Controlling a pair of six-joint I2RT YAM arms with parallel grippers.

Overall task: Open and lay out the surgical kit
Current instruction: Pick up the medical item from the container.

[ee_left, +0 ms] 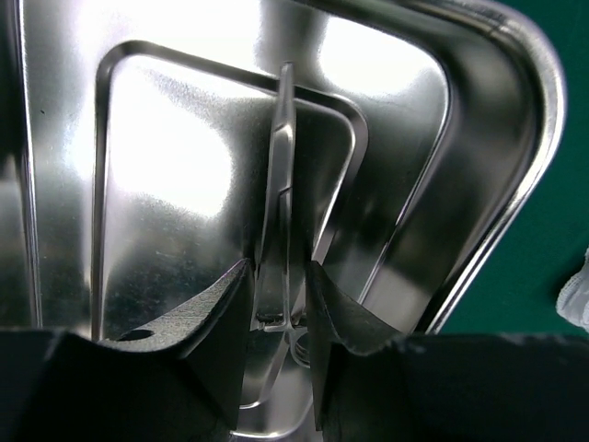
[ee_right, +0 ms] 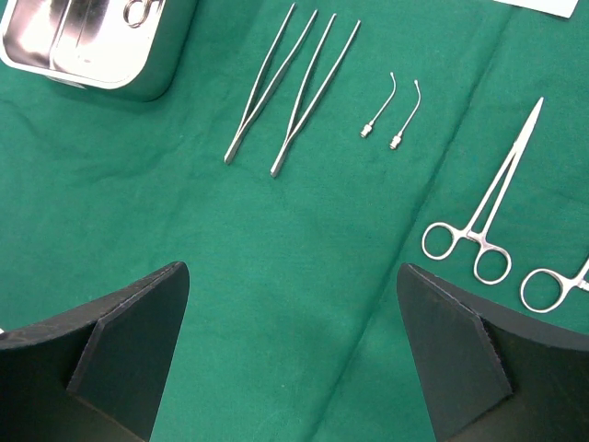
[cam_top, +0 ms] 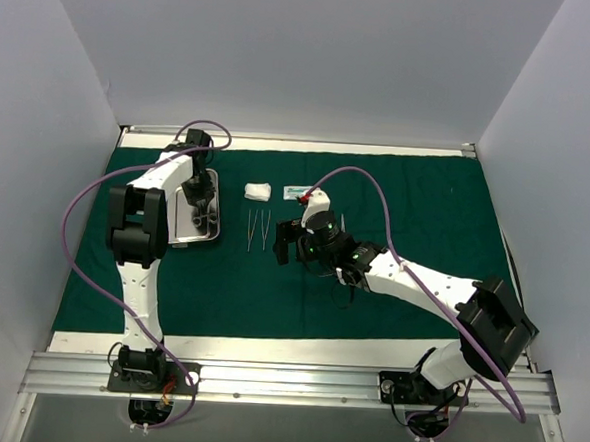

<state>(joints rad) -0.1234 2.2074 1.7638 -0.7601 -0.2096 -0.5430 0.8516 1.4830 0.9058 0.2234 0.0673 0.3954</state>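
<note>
One thin steel instrument (ee_left: 281, 184) lies in the shiny tray (ee_left: 497, 138), at the left of the green cloth (ee_right: 276, 230). It sits between the left gripper's (ee_left: 279, 313) fingers, which stand close on either side; whether they pinch it I cannot tell. Its long axis runs straight away from the wrist, tip toward the tray's far wall. Two tweezers (ee_right: 267, 87) lie side by side on the cloth nearby. The right gripper (ee_right: 293, 272) hovers above the cloth, jaws spread wide, holding nothing.
</note>
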